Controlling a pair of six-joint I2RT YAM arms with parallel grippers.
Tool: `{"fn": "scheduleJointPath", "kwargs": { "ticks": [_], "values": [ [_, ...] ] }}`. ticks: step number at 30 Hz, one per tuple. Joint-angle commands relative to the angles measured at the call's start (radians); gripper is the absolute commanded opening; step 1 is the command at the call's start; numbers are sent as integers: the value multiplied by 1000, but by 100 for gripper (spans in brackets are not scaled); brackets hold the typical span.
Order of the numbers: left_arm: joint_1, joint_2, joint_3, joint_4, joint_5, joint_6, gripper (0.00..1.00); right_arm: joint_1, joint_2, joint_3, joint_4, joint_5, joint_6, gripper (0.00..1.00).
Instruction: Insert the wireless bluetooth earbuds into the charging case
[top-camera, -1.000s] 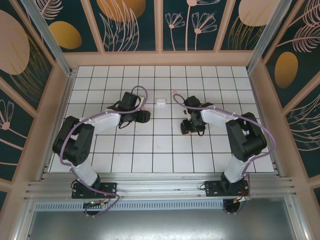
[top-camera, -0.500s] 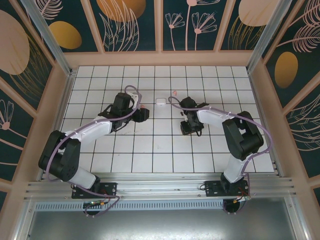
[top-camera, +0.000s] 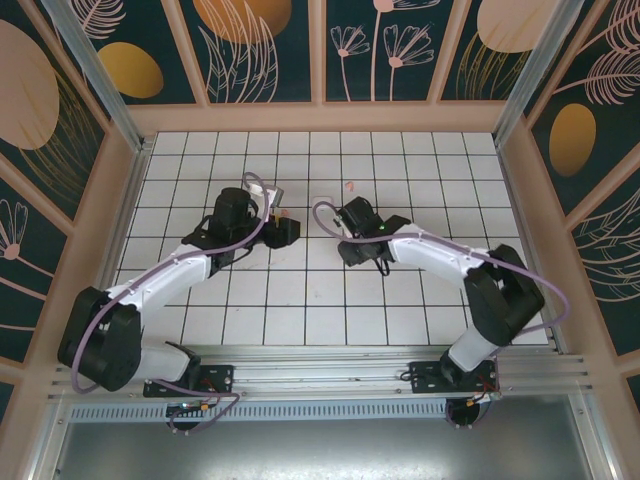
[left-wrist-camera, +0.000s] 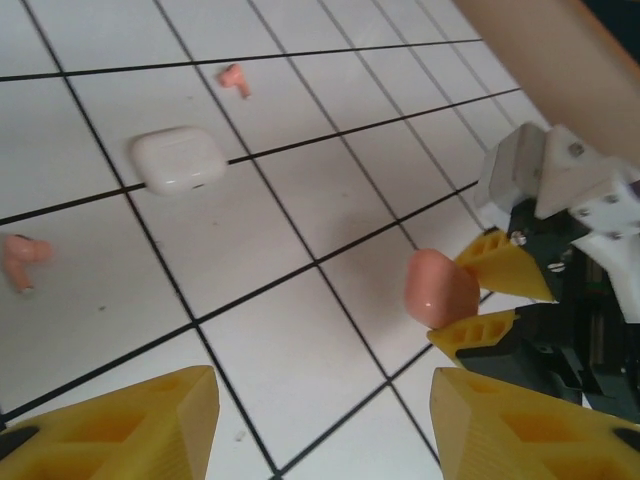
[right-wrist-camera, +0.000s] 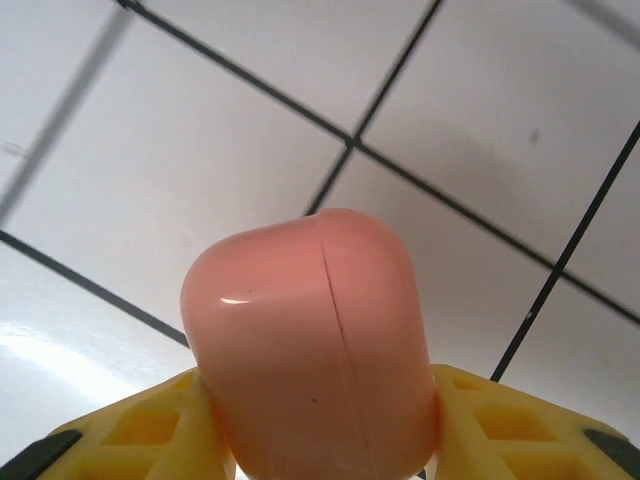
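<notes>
- Right gripper (right-wrist-camera: 325, 425) pinched the shut salmon-pink case (right-wrist-camera: 310, 330), apparently lifted off the tiles (left-wrist-camera: 300, 340). The left gripper (left-wrist-camera: 320, 430) stood open and empty nearby.
- One pink earbud (left-wrist-camera: 235, 78) and a second pink earbud (left-wrist-camera: 20, 262) lay loose near the white case (left-wrist-camera: 175, 160).
- Step, I judged: presenting the case. Next called for opening its lid, then a fine pinch on an earbud.
- Since a second before, the right arm had swung left to centre and the left arm had stretched out.
</notes>
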Motion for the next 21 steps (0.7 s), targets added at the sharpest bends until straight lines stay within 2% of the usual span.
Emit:
{"fn": "scheduleJointPath", "kwargs": {
  "ticks": [1,8,21],
  "values": [
    [0,-49,-21,54,116,-34,57,58,-101,-4,53,61,-56,33],
    [-1,-121,-63,172,288,-111,59,174,-200,26,73,117,-166,33],
    [-2,-113,-50,91,366,-91,60,285,-189,113,87,175,-268,32]
  ]
}}
